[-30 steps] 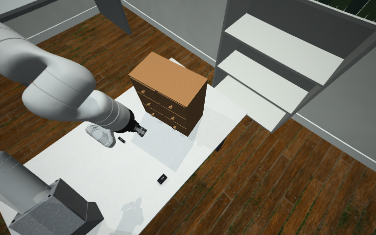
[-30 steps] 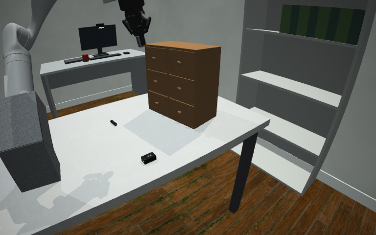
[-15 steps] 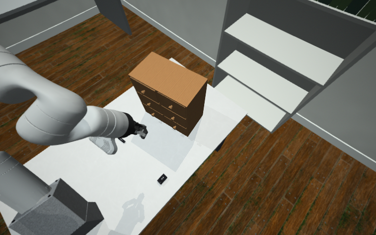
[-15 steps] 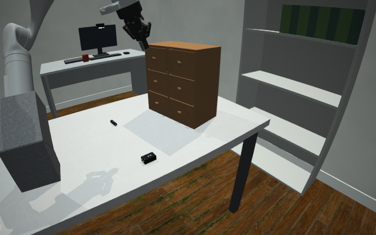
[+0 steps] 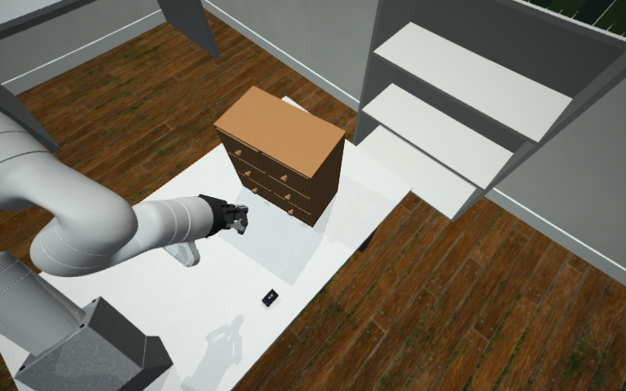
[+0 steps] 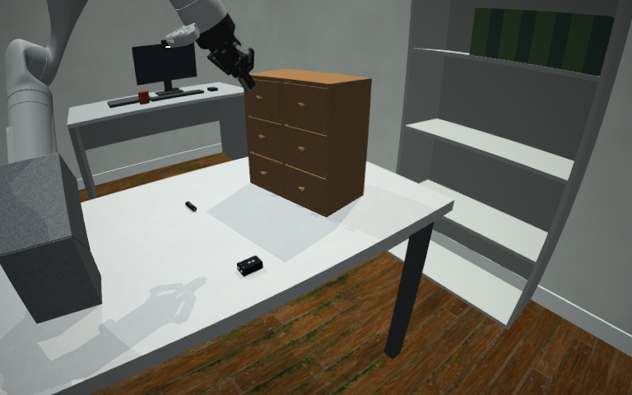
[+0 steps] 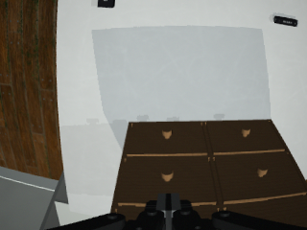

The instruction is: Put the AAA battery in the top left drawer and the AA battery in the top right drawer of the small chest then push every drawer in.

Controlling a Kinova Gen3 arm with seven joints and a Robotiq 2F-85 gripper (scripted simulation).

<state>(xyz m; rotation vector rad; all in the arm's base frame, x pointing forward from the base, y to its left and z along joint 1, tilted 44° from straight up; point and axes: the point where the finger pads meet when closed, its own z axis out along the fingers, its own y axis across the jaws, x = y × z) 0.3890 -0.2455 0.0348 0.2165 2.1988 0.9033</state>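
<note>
A: Jaws?
B: Mine are together, nothing between them, up near the chest (image 5: 281,131) (image 6: 348,144) (image 7: 187,139), drawers look pushed in.
A: Battery?
B: One dark cylinder (image 6: 190,206) (image 7: 286,21) lies on the counter (image 5: 152,299) (image 6: 139,242) (image 7: 77,72); AA or AAA, can't tell. Other battery: can't find it.
A: Handling?
B: Probably small, stiff, dense for its size, prone to roll. I'd pinch mid-length, across the barrel. Loose drawers: I'd tug the top-row left knob (image 5: 238,152) (image 6: 258,97) gently, under half out

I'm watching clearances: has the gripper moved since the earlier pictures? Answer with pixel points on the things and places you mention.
Yes; in the exterior view, the gripper (image 5: 242,222) (image 6: 249,83) (image 7: 168,207) moved down and right relative to the chest of drawers (image 5: 281,131) (image 6: 346,139) (image 7: 165,144).
</note>
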